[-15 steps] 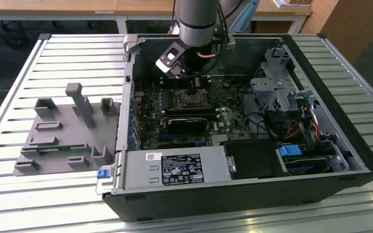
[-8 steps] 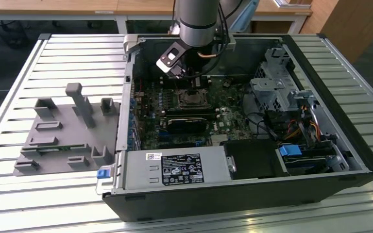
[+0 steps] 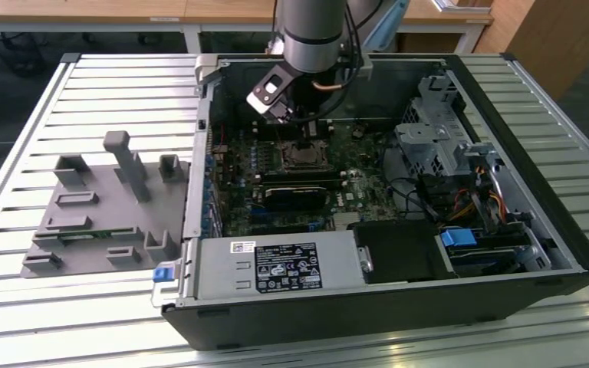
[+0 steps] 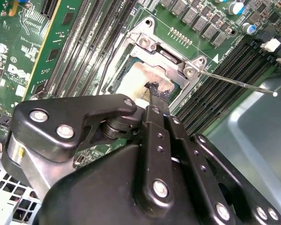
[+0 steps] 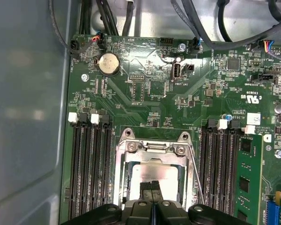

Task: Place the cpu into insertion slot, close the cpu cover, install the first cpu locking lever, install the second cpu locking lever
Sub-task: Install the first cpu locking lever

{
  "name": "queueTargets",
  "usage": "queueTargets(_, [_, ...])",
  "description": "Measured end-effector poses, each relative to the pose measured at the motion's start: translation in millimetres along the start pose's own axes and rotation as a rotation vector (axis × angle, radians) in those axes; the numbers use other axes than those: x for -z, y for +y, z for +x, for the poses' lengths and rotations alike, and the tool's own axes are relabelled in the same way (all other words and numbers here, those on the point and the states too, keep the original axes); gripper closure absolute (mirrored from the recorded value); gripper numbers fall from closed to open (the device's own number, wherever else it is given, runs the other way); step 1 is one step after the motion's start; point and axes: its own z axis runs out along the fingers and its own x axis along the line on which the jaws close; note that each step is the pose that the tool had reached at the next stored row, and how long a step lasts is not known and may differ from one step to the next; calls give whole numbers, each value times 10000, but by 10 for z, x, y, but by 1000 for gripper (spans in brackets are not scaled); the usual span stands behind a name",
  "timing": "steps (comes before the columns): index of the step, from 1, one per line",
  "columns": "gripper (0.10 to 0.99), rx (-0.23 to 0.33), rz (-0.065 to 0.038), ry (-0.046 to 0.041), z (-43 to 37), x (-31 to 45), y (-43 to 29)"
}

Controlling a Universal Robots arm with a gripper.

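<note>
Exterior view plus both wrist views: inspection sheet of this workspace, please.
Surface: slatted silver metal table carrying an open black computer case.
Job's things: silvery-tan square cpu sits in the metal-rimmed insertion slot; shiny silver cpu cover frames it; a thin metal lever rod angles out alongside.
Clutter: grey plastic fixture block beside the case.
Grippers: black gripper shut, tips at the cpu.
Cables: black cable bundle beyond the green circuit board; coloured wires inside the case.
Surroundings: wooden desks past the table.

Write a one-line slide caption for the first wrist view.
Shut claw over the chip, framed by its metal cover, on the green board.
</note>
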Motion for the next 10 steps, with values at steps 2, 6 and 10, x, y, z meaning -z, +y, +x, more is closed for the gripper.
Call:
queueTargets(2, [980, 0, 0, 0, 0, 15, 0])
queueTargets(6, [980, 0, -1, 1, 2, 55, 1])
queueTargets(10, [980, 0, 0, -1, 3, 118, 3])
